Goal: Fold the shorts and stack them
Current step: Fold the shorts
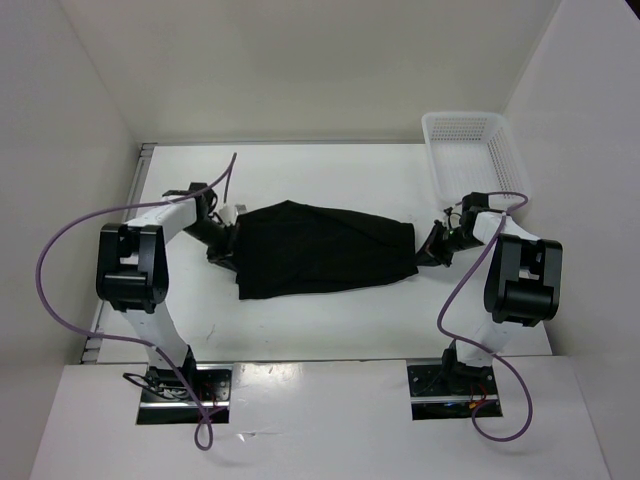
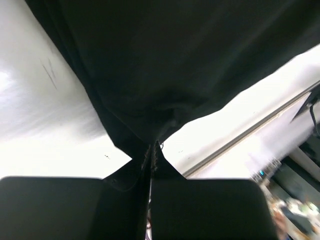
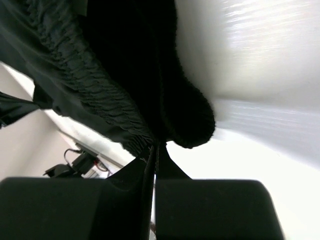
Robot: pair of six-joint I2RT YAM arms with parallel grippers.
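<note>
From above, there is one pair of black shorts (image 1: 322, 250). It is spread out wide in the middle of the white table (image 1: 300, 170), between the two robot arms. There are two claws, one on each arm. The left claw (image 1: 228, 243) is at the left end of the shorts. The right claw (image 1: 428, 246) is at the right end. Each claw is pinched onto its end of the cloth. One white basket (image 1: 440, 172) with little holes sits in the far right corner, well apart from the shorts. Two purple cords (image 1: 60, 250) loop along the arms, one for each arm.

From the left arm's camera, the left claw (image 2: 153, 146) is squeezed tight. Its two fingers (image 2: 210, 205) press together with a bit of black cloth pinched between them. The shorts (image 2: 175, 60) fill the top of the picture. The white table (image 2: 40, 110) shows on the left.

From the right arm's camera, the right claw (image 3: 156, 146) is squeezed tight too. It holds the edge of the shorts (image 3: 150, 75). One crinkly stretchy band (image 3: 85, 85) runs across the cloth down to the claw. The white table (image 3: 260, 75) shows on the right.
</note>
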